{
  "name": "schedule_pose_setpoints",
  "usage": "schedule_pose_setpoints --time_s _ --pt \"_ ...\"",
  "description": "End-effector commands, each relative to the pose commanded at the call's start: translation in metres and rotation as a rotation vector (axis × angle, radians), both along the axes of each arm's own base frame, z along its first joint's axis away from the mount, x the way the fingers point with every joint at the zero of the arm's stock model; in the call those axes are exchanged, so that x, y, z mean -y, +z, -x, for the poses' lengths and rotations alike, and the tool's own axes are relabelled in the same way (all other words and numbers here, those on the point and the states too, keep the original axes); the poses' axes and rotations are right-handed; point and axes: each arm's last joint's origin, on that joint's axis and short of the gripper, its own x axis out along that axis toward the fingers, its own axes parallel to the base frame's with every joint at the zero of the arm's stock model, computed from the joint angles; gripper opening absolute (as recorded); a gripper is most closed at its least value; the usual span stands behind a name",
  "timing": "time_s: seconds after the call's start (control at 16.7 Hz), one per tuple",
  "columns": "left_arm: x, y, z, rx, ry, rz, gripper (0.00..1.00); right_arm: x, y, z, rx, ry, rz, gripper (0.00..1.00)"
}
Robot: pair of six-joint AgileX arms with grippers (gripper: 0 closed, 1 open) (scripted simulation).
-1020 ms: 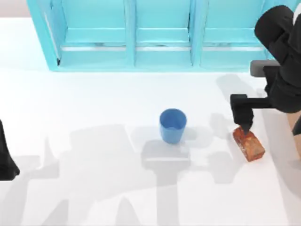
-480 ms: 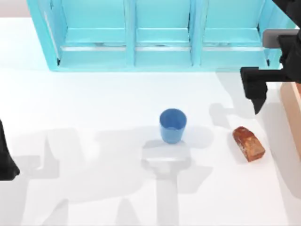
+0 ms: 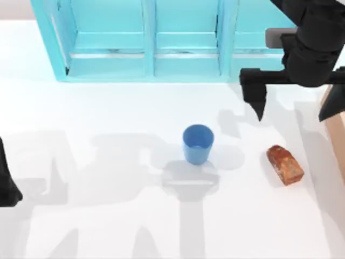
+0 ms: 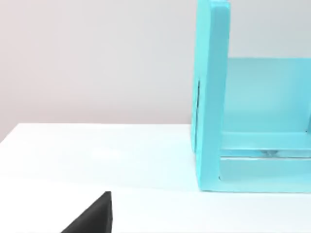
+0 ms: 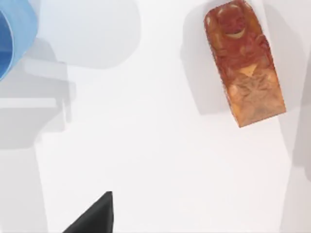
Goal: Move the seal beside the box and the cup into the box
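The left hand (image 3: 8, 186) sits parked at the frame's left edge; whether its fingers are spread or together I cannot tell. At the centre of the white desk (image 3: 108, 216) stands the cup (image 3: 198, 143), upright, likely light, rigid and smooth-walled, so best pinched across its rim. Right of it lies the seal (image 3: 285, 164), apparently dense and hard; grip its long flat sides. The right hand (image 3: 294, 105) hovers upper right, spread wide and empty, by the box (image 3: 337, 132) at the right edge.

Top cam overhead; wrist cams low, close.
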Motion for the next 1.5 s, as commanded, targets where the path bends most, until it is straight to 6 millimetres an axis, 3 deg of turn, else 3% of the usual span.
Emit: schedule_pose_setpoints --time_s 0.3,0.48,0.84,1.26,1.5 --pt "0.0 0.0 0.0 0.0 0.0 0.0 1.0 -0.076 -0.038 -0.031 -0.001 0.001 0.003 1.0" --pt "0.0 0.0 0.0 0.0 0.0 0.0 1.0 -0.1 -0.049 -0.034 0.006 0.002 -0.002 1.0" --pt "0.0 0.0 0.0 0.0 0.0 0.0 1.0 -0.099 -0.054 -0.034 0.004 0.002 -0.001 1.0" --pt "0.0 0.0 0.0 0.0 0.0 0.0 1.0 -0.101 -0.122 -0.035 0.009 0.003 -0.004 1.0" --pt "0.0 0.0 0.0 0.0 0.0 0.0 1.0 -0.101 -0.13 -0.034 0.006 0.003 -0.002 1.0"
